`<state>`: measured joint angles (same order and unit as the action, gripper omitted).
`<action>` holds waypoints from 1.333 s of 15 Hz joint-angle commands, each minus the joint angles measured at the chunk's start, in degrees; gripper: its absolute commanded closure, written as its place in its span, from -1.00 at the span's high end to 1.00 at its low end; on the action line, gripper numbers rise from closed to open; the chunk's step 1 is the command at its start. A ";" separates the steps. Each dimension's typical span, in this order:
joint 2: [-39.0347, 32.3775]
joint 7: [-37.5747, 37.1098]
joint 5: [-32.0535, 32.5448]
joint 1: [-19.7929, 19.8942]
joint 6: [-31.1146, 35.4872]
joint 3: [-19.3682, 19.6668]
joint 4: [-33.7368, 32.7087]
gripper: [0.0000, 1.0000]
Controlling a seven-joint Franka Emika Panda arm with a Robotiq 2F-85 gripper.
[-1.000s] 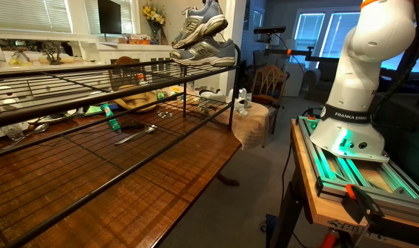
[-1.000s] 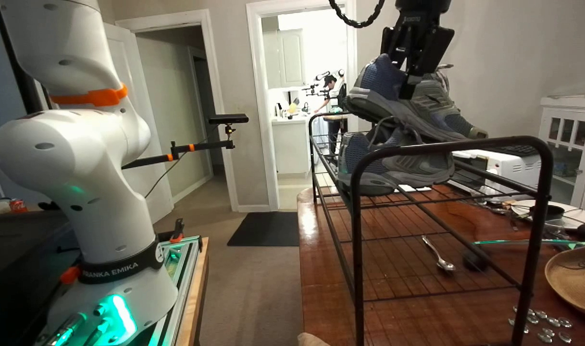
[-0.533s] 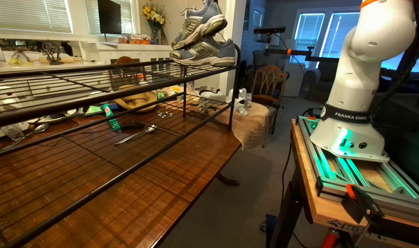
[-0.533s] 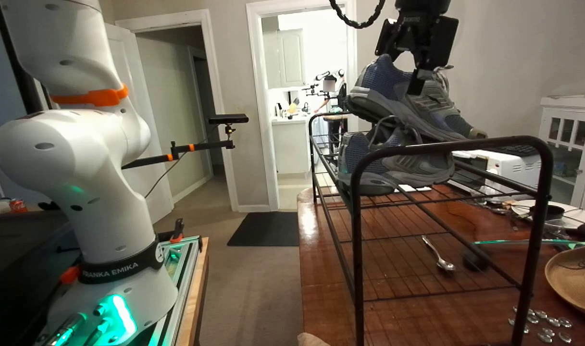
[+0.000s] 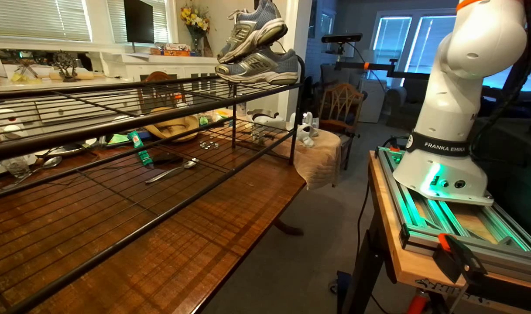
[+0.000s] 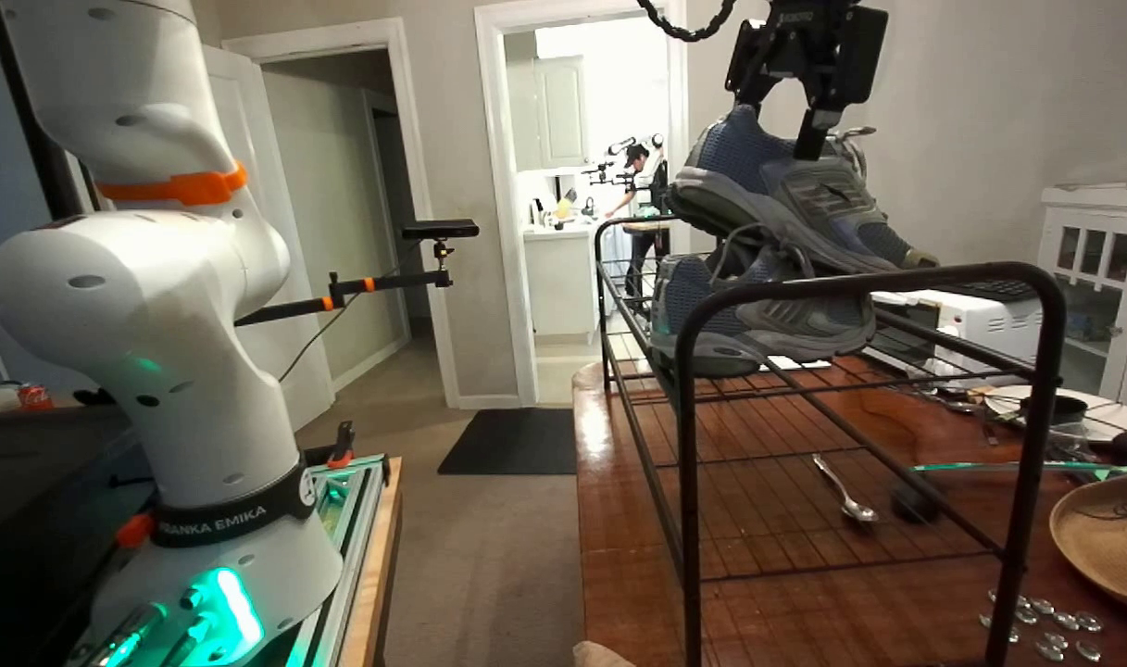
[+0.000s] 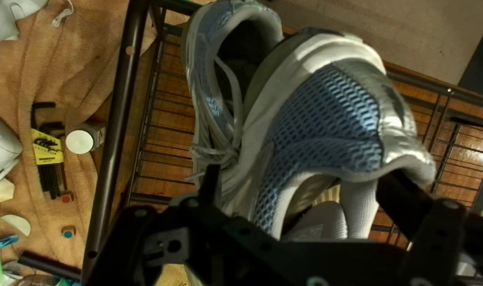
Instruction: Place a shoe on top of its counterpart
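Observation:
The shoe, a grey-blue and silver sneaker, rests tilted on top of its twin in both exterior views [image 5: 253, 32] [image 6: 757, 181], toe lower than heel. It fills the middle of the wrist view [image 7: 328, 111]. The counterpart [image 5: 263, 69] [image 6: 795, 324] stands sole-down on the top shelf of the black wire rack [image 6: 688, 463]; it also shows in the wrist view [image 7: 203, 75], partly covered. My gripper [image 6: 781, 125] is open above the upper shoe's ankle opening, fingers apart on either side of the collar. In the wrist view its fingers [image 7: 305, 186] stand wide apart; whether they touch the shoe is unclear.
The rack stands on a brown wooden table [image 5: 230, 226]. A spoon [image 6: 843, 491], a straw hat [image 6: 1105, 537] and glass beads [image 6: 1045, 621] lie on the table. A white toaster oven [image 6: 980, 333] stands behind. The rack's end rail [image 7: 118, 99] runs close beside the shoes.
My gripper has opened, its fingers spreading apart, and has risen slightly. The upper shoe stays on its counterpart, with hardly any shift.

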<state>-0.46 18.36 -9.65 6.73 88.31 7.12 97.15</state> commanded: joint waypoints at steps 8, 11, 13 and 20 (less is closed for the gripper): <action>2.16 1.59 3.87 -1.10 6.74 -1.80 0.19 1.00; 3.53 1.70 4.71 -1.84 9.75 -2.48 1.06 1.00; 4.50 1.87 5.95 -2.41 11.91 -3.01 1.55 1.00; 9.29 1.46 9.70 -4.07 17.10 -4.32 5.11 1.00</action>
<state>5.28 19.65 -1.89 3.40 102.85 3.04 98.15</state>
